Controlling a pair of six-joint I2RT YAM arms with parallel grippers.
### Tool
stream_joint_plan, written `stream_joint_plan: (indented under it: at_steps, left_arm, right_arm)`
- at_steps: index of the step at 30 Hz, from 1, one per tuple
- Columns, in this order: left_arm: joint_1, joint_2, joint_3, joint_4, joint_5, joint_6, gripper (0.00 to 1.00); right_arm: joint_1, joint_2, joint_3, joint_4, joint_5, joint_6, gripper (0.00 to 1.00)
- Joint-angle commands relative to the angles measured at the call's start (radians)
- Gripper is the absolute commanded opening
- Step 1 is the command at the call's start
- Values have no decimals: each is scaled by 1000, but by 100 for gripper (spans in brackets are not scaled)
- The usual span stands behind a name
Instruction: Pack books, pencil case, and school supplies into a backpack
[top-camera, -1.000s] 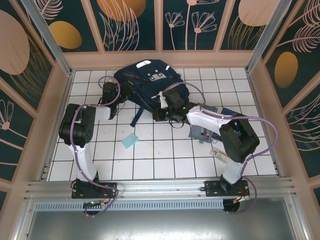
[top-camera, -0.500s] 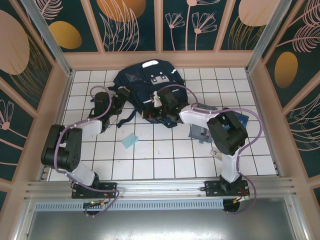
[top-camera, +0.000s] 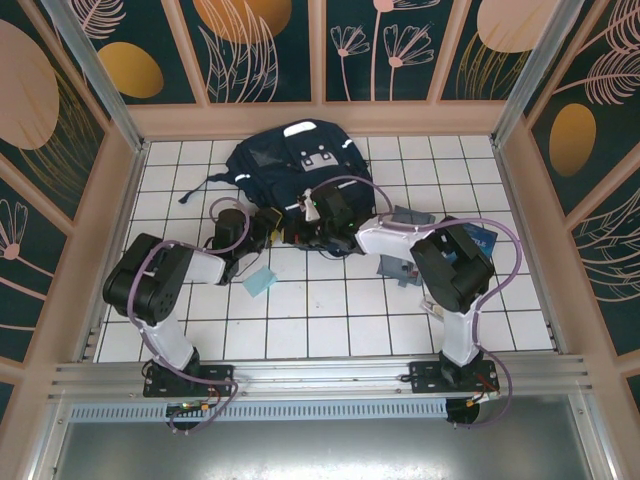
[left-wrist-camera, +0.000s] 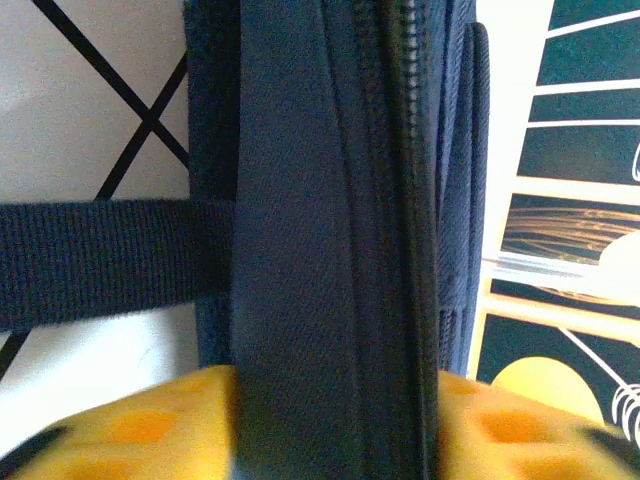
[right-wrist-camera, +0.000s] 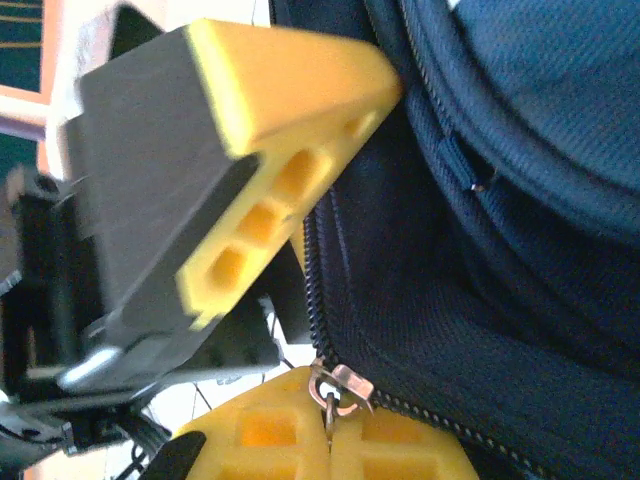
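Right claw (right-wrist-camera: 330, 445) seemingly at backpack (right-wrist-camera: 540, 130) zipper (right-wrist-camera: 335, 385)

Tiled floor (top-camera: 330, 320), white with dark grout, is enclosed by floral wall panels (top-camera: 265, 60); aluminium rail (top-camera: 320, 372) is fixed along near edge.

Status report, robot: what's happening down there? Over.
Left gripper clamps backpack edge. Right gripper pinches zipper pull. Pencil case outside, partly under right arm.
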Motion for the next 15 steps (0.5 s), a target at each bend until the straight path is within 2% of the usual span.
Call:
stream_joint_plan:
  at_steps: [1, 2, 3, 8, 11, 15]
  left_arm:
    - [-4, 15, -8, 107, -46, -10, 20]
    - [-5, 8, -10, 91, -56, 10, 7]
    - [-5, 3, -10, 71, -58, 29, 0]
    - [-3, -47, -10, -31, -98, 133, 0]
    - [-2, -96, 17, -115, -120, 204, 0]
    - [0, -126, 40, -201, -101, 258, 0]
  right_arm:
    - [33, -104, -39, 28, 26, 7, 0]
    - [30, -115, -61, 18, 37, 17, 0]
    - [26, -127, -86, 12, 42, 28, 0]
    - [7, -183, -163, -99, 35, 7, 0]
    - [-13, -225, -169, -253, 128, -71, 0]
    - [-114, -261, -169, -393, 220, -168, 0]
